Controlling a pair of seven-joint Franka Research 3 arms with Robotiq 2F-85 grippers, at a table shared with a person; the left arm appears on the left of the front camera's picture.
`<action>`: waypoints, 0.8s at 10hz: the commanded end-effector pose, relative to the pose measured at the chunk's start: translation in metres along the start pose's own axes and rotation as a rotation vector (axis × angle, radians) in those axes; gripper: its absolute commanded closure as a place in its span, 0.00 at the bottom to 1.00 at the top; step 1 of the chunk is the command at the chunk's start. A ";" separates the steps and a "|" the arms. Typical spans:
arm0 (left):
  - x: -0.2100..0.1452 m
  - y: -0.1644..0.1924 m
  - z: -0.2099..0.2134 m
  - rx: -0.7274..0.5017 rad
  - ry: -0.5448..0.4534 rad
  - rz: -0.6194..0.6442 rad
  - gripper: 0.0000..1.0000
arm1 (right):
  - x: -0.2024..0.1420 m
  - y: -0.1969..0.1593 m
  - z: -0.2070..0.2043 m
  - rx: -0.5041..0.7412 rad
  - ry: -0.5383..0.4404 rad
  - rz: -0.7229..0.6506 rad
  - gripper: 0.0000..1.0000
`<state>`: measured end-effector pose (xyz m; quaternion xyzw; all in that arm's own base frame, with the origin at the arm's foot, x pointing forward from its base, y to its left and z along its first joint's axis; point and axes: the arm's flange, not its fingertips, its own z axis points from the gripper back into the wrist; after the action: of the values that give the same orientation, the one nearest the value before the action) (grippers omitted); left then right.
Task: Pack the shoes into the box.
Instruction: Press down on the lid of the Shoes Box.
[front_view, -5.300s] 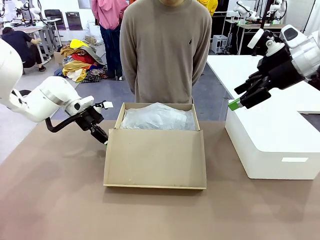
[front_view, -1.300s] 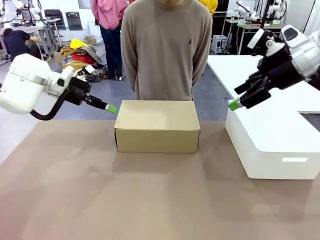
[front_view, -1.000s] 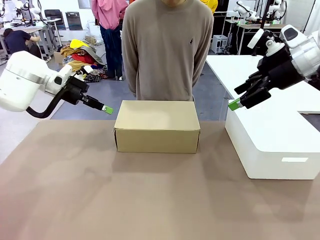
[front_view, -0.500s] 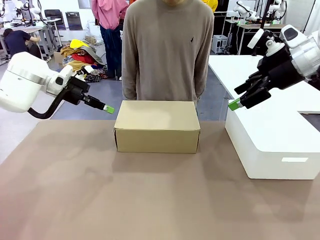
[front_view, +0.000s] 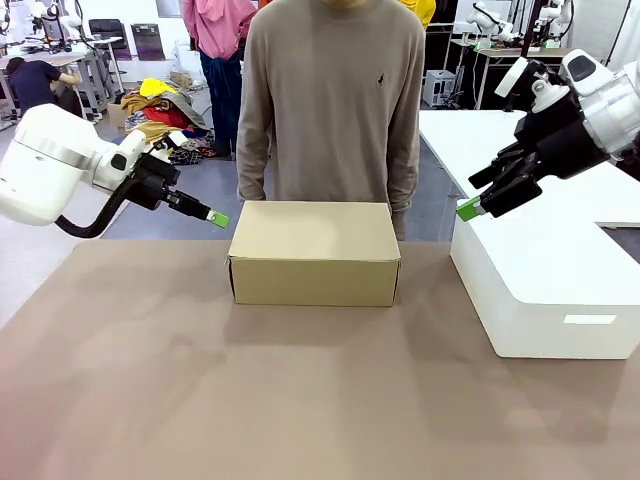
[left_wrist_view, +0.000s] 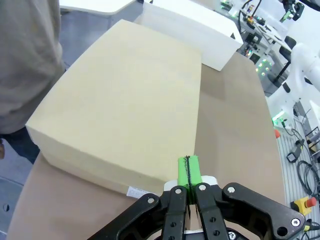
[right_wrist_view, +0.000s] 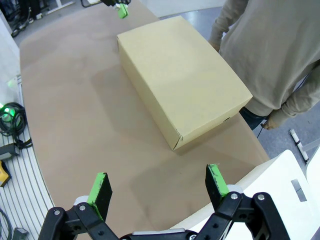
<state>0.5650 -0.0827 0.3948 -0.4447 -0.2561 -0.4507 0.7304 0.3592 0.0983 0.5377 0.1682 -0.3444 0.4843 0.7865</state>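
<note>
The tan cardboard box (front_view: 314, 252) stands closed at the far middle of the table, its lid down; the shoes are hidden. My left gripper (front_view: 218, 217) hangs just left of the box's top left corner, shut, green pads pressed together, holding nothing. In the left wrist view the shut gripper (left_wrist_view: 188, 171) sits over the near edge of the box (left_wrist_view: 130, 100). My right gripper (front_view: 468, 208) hovers above the white block, open and empty. Its wrist view shows the wide-apart fingers (right_wrist_view: 100, 188) and the box (right_wrist_view: 180, 77) beyond.
A large white block (front_view: 545, 270) stands on the table's right side. A person in a beige sweater (front_view: 330, 100) stands right behind the box, hands down by the sides. Brown table surface (front_view: 300, 400) lies bare in front of the box.
The box, open with tissue showing several seconds ago, is closed. My left gripper has risen from the lid's left side to beside the box top. The person's arms are still down.
</note>
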 end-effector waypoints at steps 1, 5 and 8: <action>0.000 0.000 0.000 0.000 0.000 0.000 1.00 | 0.000 -0.003 -0.002 0.013 -0.022 0.011 0.00; 0.036 -0.058 0.020 0.068 0.286 -0.102 0.28 | 0.000 -0.003 -0.002 0.013 -0.022 0.011 0.00; 0.044 -0.084 0.027 0.188 0.544 -0.157 0.00 | 0.003 -0.001 0.000 0.002 0.010 0.007 0.20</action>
<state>0.5222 -0.0918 0.4811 -0.2613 -0.1416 -0.5798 0.7586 0.3589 0.0986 0.5376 0.1670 -0.3434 0.4848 0.7869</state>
